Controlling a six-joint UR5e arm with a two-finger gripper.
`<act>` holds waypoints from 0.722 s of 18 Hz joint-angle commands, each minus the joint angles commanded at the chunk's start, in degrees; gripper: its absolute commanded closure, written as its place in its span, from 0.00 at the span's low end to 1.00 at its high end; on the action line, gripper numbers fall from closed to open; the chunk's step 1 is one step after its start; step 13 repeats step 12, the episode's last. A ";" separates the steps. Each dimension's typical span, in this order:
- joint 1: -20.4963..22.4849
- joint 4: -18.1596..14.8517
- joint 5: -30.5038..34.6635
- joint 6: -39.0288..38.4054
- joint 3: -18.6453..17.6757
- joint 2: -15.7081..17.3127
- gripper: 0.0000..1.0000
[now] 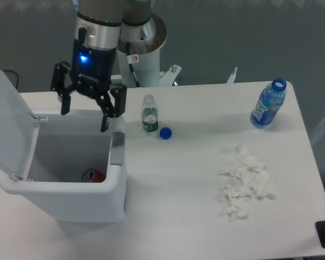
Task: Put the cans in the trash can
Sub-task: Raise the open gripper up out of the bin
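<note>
gripper [84, 116] fingers spread, released, holding nothing, above open trash can [65, 203]; red can [93, 175] lies well below the fingertips, inside.

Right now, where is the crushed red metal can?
The crushed red metal can lies at the bottom of the open white plastic trash bin at the table's left, below the open hand.

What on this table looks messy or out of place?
A blue bottle cap lies loose beside the small uncapped bottle. Crumpled white tissue is scattered on the table's right side. The blue-labelled bottle also stands uncapped. The red can lies in the open trash can.
</note>
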 joint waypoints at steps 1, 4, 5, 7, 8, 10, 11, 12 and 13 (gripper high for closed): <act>0.79 0.09 0.00 0.44 0.00 0.00 0.00; 2.38 0.00 3.49 5.17 0.00 -0.26 0.00; 2.29 0.00 5.78 8.59 0.09 -0.61 0.00; 2.12 0.09 9.30 13.09 0.00 -1.66 0.00; 2.12 0.09 10.01 14.06 0.09 -2.54 0.00; 2.20 0.09 10.46 16.26 0.09 -3.95 0.00; 2.29 0.09 10.63 18.10 0.09 -4.74 0.00; 2.55 0.09 11.16 20.03 0.09 -5.09 0.00; 2.55 0.09 11.16 20.03 0.09 -5.09 0.00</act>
